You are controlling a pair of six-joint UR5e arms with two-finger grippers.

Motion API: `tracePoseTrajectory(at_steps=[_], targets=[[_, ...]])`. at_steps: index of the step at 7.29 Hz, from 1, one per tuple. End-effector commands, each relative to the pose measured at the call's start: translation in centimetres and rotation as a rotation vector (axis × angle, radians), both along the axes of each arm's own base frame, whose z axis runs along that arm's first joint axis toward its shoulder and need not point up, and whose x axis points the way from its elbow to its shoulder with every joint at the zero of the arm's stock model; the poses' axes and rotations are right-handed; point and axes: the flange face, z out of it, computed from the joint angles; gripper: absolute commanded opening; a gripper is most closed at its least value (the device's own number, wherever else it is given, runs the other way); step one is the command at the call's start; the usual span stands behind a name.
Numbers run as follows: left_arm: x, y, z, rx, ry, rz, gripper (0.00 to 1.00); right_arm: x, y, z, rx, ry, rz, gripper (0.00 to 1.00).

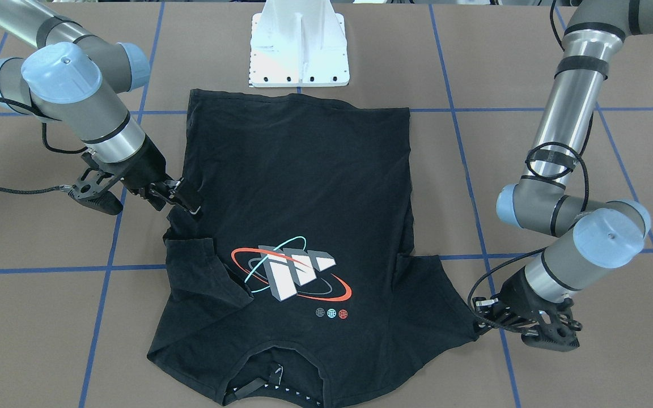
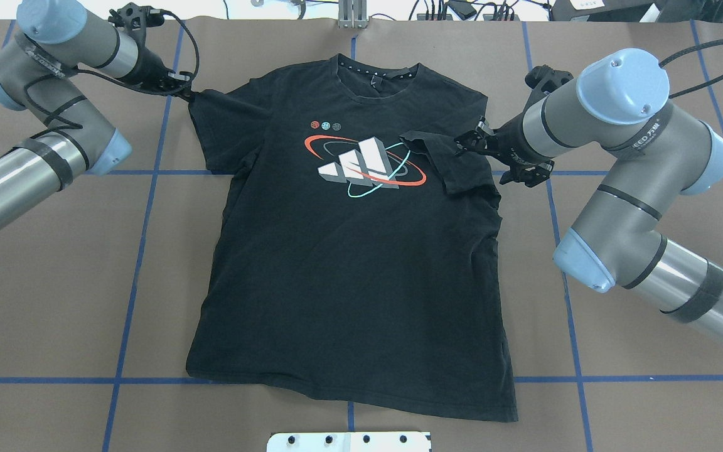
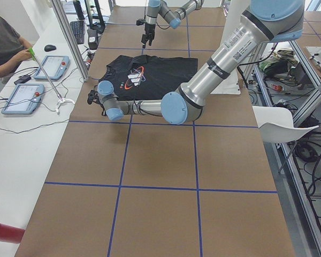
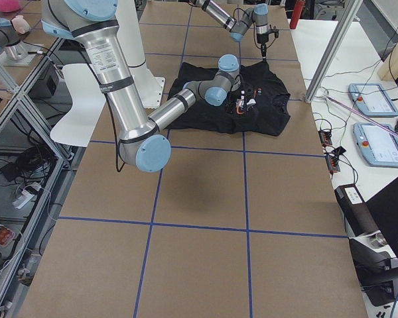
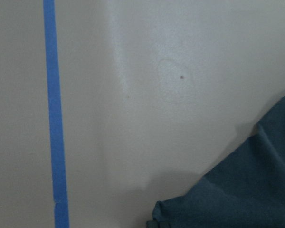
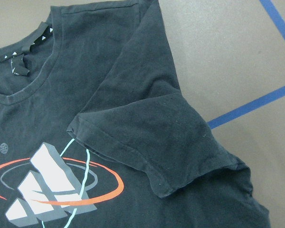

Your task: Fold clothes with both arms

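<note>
**Work surface.** Flat brown matte table top (image 2: 48, 282), divided into large rectangles by blue tape lines (image 2: 140, 251). Lying directly on it, between the two pairs of jaws, is a black short-sleeved T-shirt (image 2: 349, 263), spread flat with its print upward. One sleeve tip is drawn to a point at the jaws of the left gripper (image 2: 188, 94). The other sleeve lies folded inward over the edge of the print, just in front of the right gripper (image 2: 463, 143). A white bolted metal pedestal (image 1: 299, 51) stands on the table beyond the hem, well apart from both pairs of jaws.
</note>
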Motion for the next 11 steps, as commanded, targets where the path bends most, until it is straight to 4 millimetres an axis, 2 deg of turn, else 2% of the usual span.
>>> tracePoseTrajectory(at_steps=[1,2,4,5,6,7,9,10,11], targets=[[-2.2,3.3,-0.1,-0.036,0.044,0.006,0.0,0.2,0.1,-0.4,0.006,-0.007,-0.001,1.0],[-2.4,4.0,-0.6,-0.053,0.064,-0.005,0.0,0.2,0.1,-0.5,0.006,-0.007,-0.001,1.0],[-2.0,4.4,-3.8,-0.126,0.131,-0.05,0.0,0.2,0.1,-0.6,0.008,-0.008,-0.002,1.0],[-0.5,4.4,-6.2,-0.174,0.169,-0.066,0.0,0.2,0.1,-0.5,0.007,-0.007,-0.002,1.0],[1.4,4.4,-9.5,-0.214,0.212,-0.078,0.0,0.2,0.0,-0.4,0.005,-0.005,-0.002,1.0],[6.1,5.6,-13.2,-0.256,0.244,-0.103,0.0,0.2,0.1,-0.4,0.006,-0.006,-0.002,1.0],[10.7,6.2,-18.2,-0.267,0.22,-0.127,0.0,0.3,0.1,-0.4,0.003,-0.008,-0.003,1.0],[11.7,6.1,-18.8,-0.256,0.209,-0.157,0.0,0.2,0.1,-0.3,0.002,-0.006,-0.005,1.0],[12.1,6.1,-18.5,-0.25,0.203,-0.178,0.0,0.1,-0.1,-0.1,0.0,-0.001,-0.003,1.0]])
